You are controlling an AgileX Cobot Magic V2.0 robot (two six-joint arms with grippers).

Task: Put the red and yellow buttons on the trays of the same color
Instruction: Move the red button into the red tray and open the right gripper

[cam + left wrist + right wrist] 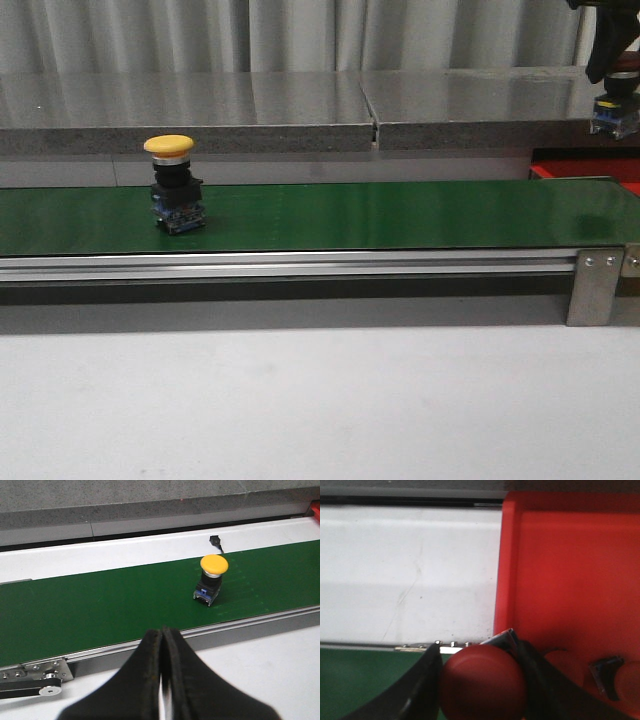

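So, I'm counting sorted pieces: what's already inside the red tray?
In the right wrist view, the red tray holds at least two red-capped buttons near its edge. The right gripper, shut on another red button, hides whatever lies beneath it.

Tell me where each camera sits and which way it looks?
Front view: faces forward over the green belt with the yellow button; the right hand shows at the top corner.
Left wrist view: on the left arm, looking down at the belt and the same yellow button; shut left hand shows.
Right wrist view: on the right arm, above the red tray; its hand grips a red button.
Front and left wrist views share the yellow button.
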